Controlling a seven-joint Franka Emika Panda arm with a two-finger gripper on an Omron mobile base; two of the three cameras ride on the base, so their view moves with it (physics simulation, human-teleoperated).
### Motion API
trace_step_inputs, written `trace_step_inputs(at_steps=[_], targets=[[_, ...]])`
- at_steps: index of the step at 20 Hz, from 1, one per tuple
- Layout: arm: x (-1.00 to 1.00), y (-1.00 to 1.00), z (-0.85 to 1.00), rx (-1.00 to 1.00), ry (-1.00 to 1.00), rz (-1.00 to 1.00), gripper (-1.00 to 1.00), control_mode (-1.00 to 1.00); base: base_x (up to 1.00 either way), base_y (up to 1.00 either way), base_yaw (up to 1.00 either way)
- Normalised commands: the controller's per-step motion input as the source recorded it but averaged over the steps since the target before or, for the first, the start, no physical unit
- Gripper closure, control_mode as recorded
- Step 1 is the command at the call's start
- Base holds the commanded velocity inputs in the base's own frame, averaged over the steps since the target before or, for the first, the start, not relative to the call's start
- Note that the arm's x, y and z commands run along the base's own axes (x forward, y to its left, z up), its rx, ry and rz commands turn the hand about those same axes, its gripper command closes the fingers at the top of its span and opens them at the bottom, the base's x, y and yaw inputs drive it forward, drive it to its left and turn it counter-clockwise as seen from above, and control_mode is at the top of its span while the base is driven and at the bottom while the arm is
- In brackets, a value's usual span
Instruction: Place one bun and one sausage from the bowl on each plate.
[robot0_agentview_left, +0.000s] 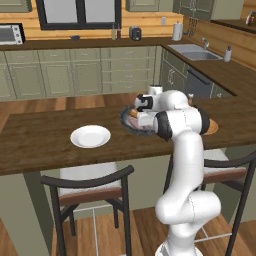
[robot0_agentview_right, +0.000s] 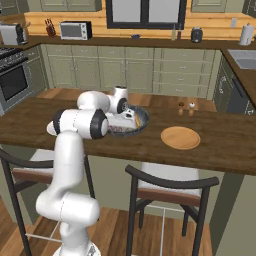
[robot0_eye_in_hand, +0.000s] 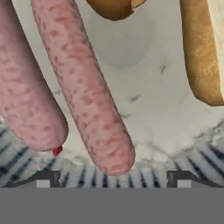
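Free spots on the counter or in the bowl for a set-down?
Bare wood between the white plate and the bowl, and around the orange plate; both plates are bare. Bowl is crowded: two sausages and buns under the open gripper.

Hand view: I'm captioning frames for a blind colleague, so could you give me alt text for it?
Close-up looking down into the bowl: two pinkish speckled sausages, one running between the open gripper fingertips, the other beside it. Two golden buns sit further in, one along the edge, one cut off at the top.
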Motion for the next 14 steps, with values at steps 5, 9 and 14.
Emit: trace_step_inputs(at_steps=[5,9,14], targets=[[0.54,0.1,-0.04,0.0,0.0,0.0,-1.0,-1.0,0.0,0.0,0.0],[0.6,-0.01,-0.24,0.0,-0.04,0.04,-1.0,-1.0,0.0,0.0,0.0],[0.17,0.01,-0.74,-0.1,0.03,0.15,1.0,-1.0,0.0,0.0,0.0]])
